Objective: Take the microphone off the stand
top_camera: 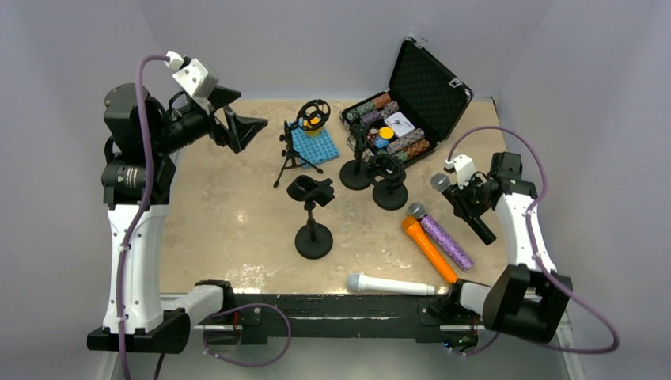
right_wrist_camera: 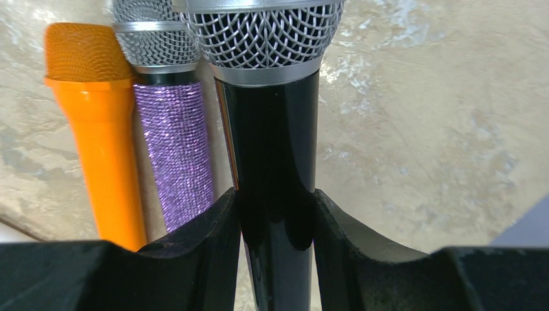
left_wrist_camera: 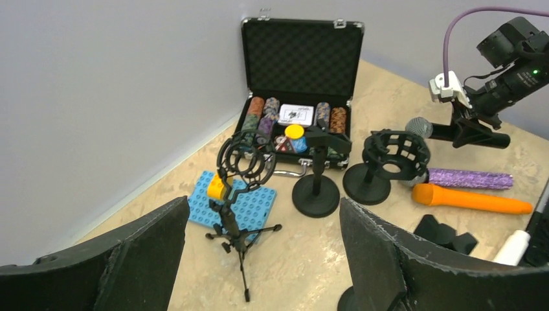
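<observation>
My right gripper is shut on a black microphone with a silver mesh head, held in the air at the right, clear of every stand. It also shows in the left wrist view. The nearest stand, a black shock-mount holder on a round base, is empty. Another clip stand and a tripod stand are empty too. My left gripper is open and raised at the far left, away from the stands.
An orange microphone and a purple glitter microphone lie side by side below the held one. A white microphone lies near the front edge. An open black case of poker chips and a blue brick plate sit at the back.
</observation>
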Robot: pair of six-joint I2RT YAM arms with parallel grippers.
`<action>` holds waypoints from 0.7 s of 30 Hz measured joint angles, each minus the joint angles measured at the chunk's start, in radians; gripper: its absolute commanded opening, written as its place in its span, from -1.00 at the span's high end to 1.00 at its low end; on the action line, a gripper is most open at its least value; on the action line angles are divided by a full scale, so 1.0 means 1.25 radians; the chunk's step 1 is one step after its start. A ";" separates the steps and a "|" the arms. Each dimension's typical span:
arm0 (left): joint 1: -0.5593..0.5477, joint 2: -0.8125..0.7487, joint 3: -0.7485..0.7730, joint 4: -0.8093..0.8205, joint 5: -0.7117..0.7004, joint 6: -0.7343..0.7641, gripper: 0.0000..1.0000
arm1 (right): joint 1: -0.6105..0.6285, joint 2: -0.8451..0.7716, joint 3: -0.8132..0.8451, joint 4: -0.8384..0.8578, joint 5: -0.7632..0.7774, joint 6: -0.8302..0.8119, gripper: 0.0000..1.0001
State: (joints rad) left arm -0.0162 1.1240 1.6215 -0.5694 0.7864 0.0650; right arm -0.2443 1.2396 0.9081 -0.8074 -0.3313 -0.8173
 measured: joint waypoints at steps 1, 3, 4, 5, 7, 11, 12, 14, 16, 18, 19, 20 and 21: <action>0.003 0.007 0.000 -0.003 -0.005 0.006 -0.78 | 0.000 0.026 0.000 0.007 0.000 -0.006 0.79; 0.004 0.017 0.000 -0.016 -0.009 0.021 -0.77 | 0.000 0.092 0.005 0.017 0.003 -0.014 0.70; 0.004 0.018 0.000 -0.023 -0.008 0.027 -0.77 | 0.000 0.128 0.011 0.018 0.008 -0.016 0.69; 0.004 0.017 0.000 -0.030 -0.006 0.032 -0.77 | 0.000 0.156 0.017 0.019 0.015 -0.016 0.68; 0.005 0.009 -0.006 -0.033 -0.004 0.041 -0.75 | 0.000 0.224 0.038 0.019 0.031 -0.008 0.69; 0.005 -0.034 -0.064 -0.020 0.018 0.039 -0.73 | 0.000 0.286 0.049 0.024 0.045 0.010 0.62; 0.005 -0.045 -0.082 -0.015 0.023 0.037 -0.73 | 0.000 0.291 0.048 0.025 0.046 0.013 0.57; 0.005 -0.074 -0.128 -0.005 0.033 0.022 -0.73 | 0.000 0.296 0.048 0.024 0.049 0.018 0.39; 0.005 -0.092 -0.149 -0.002 0.041 0.012 -0.74 | 0.000 0.305 0.048 0.022 0.053 0.026 0.17; 0.005 -0.107 -0.157 0.000 0.049 0.006 -0.73 | 0.000 0.316 0.048 0.017 0.061 0.031 -0.03; 0.006 -0.112 -0.158 0.000 0.052 0.006 -0.73 | 0.000 0.319 0.048 0.015 0.064 0.033 -0.12; 0.006 -0.120 -0.161 0.003 0.056 0.006 -0.73 | 0.000 0.322 0.048 0.013 0.065 0.035 -0.18; 0.006 -0.130 -0.167 0.007 0.059 0.006 -0.73 | 0.000 0.323 0.048 0.011 0.067 0.038 -0.21</action>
State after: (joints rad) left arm -0.0086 0.9615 1.4128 -0.5602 0.8597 0.0727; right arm -0.2443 1.6432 0.9684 -0.7933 -0.2478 -0.7692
